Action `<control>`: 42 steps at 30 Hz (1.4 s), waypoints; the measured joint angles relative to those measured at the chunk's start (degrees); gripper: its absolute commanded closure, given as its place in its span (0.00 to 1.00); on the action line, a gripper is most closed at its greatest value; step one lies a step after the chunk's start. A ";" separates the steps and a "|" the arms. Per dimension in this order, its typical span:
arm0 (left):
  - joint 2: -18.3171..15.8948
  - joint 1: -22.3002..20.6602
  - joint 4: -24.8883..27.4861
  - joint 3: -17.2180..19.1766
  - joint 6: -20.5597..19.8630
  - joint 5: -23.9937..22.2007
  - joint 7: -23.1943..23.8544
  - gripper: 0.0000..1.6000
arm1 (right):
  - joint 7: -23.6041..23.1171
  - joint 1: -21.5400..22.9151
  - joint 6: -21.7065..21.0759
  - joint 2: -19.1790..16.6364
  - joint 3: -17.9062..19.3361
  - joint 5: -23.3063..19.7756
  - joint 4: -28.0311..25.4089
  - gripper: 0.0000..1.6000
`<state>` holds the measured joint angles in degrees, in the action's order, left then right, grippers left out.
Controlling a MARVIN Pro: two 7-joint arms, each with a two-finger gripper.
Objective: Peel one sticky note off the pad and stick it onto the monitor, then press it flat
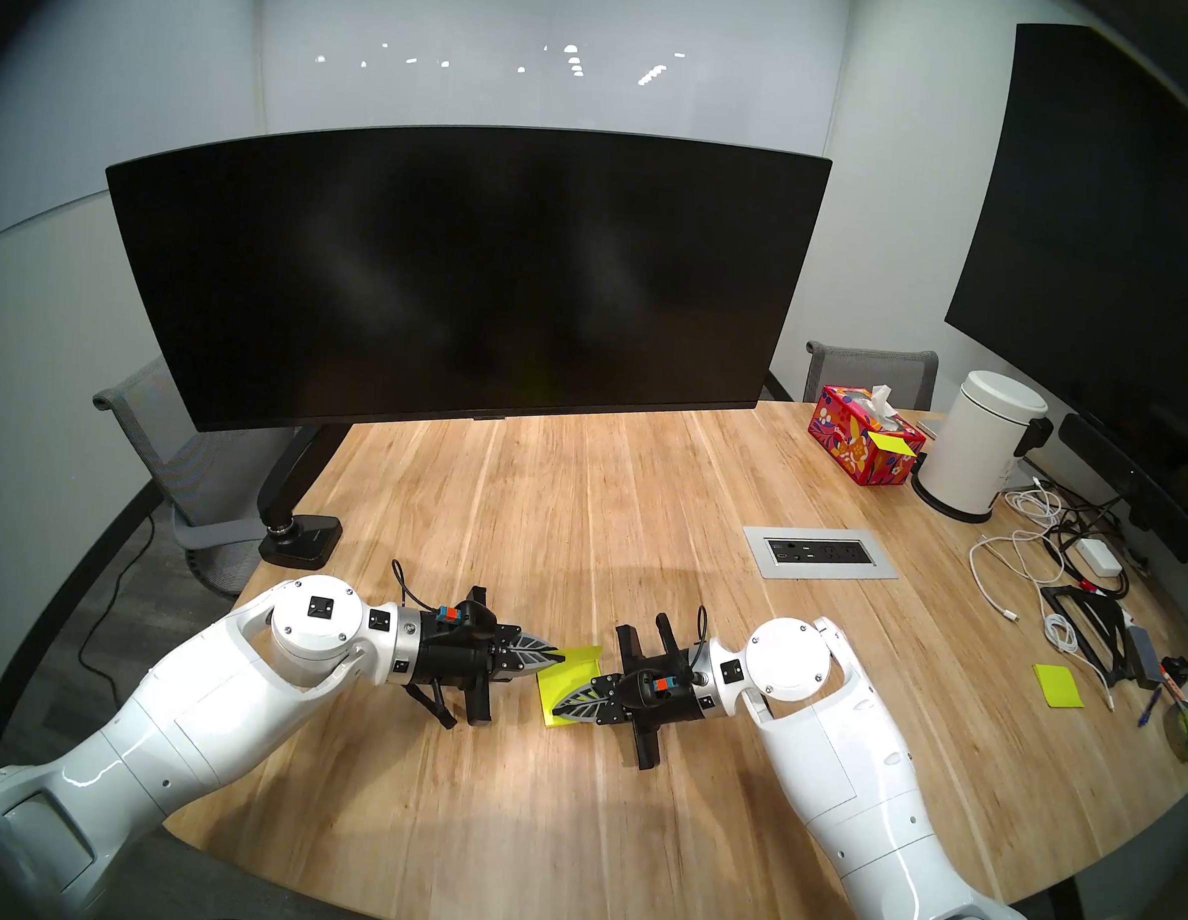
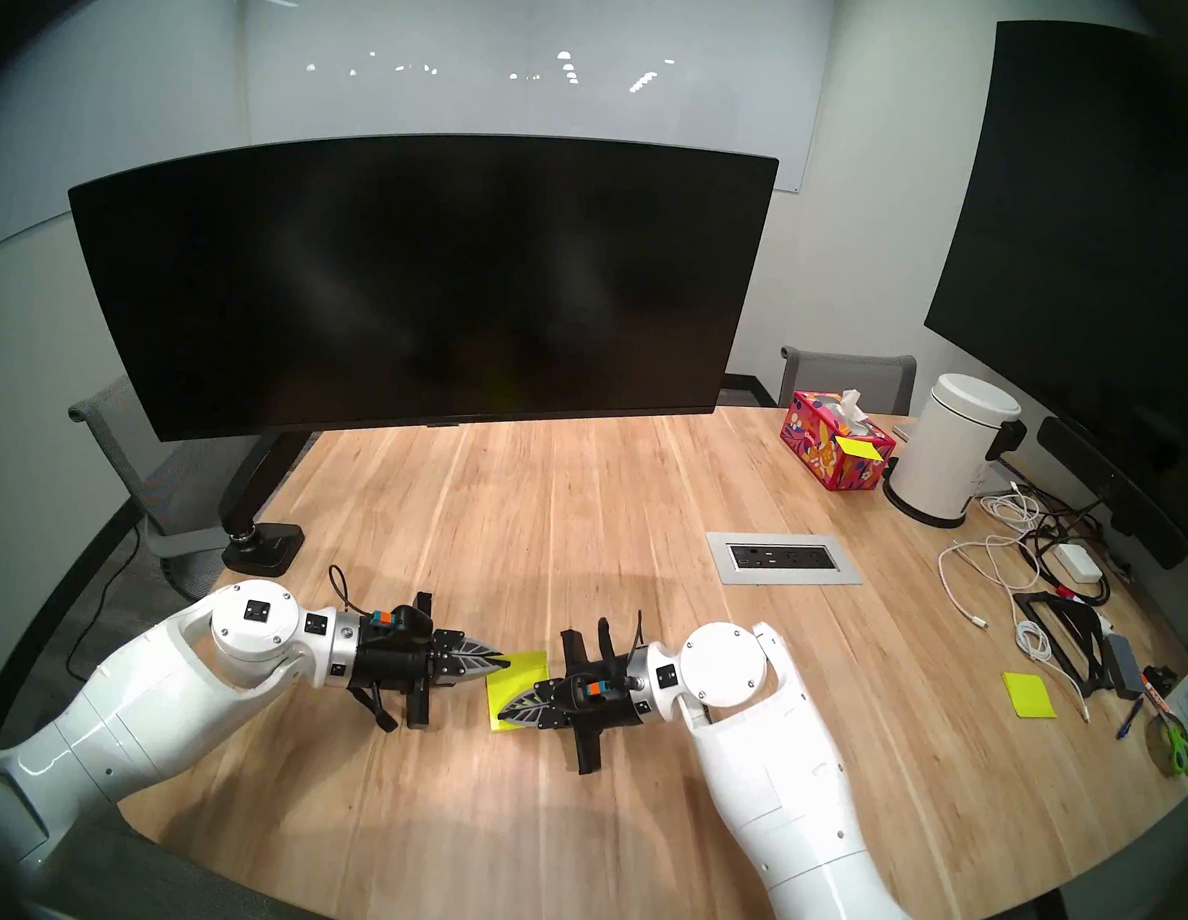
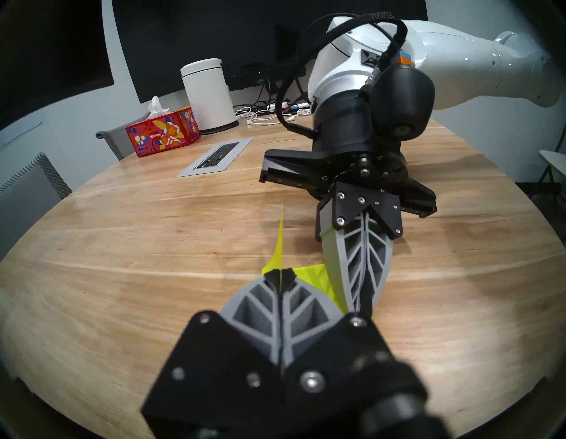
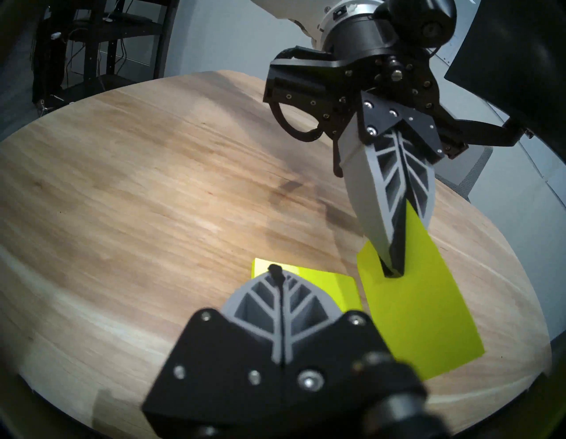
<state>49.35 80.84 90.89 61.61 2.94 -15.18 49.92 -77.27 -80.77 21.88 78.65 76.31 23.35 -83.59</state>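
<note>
Near centre of the counter [image 1: 643, 521]: my left gripper [image 1: 560, 656] is clamping its fingers together on the left edge of the sticky note [image 4: 428, 306], lifting it off the pad [image 1: 555, 703] so the sheet is curling upward, its right side hanging free. My right gripper [image 1: 558, 709] is resting on the pad from the right, fingers together with nothing between them, pinning the stack to the counter. The monitor [image 1: 464, 274] is standing at the far side on its arm stand [image 1: 291, 493], screen dark, well apart from both grippers. A tissue box [image 1: 863, 446] is sitting far right.
</note>
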 measured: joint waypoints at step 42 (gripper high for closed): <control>-10.14 8.79 19.78 5.30 8.47 15.11 -10.67 1.00 | -3.01 0.73 -3.16 0.85 5.90 -6.98 -1.74 1.00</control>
<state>39.20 89.63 110.67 66.91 11.41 -0.08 39.25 -80.28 -80.05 18.73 79.50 82.21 16.37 -85.33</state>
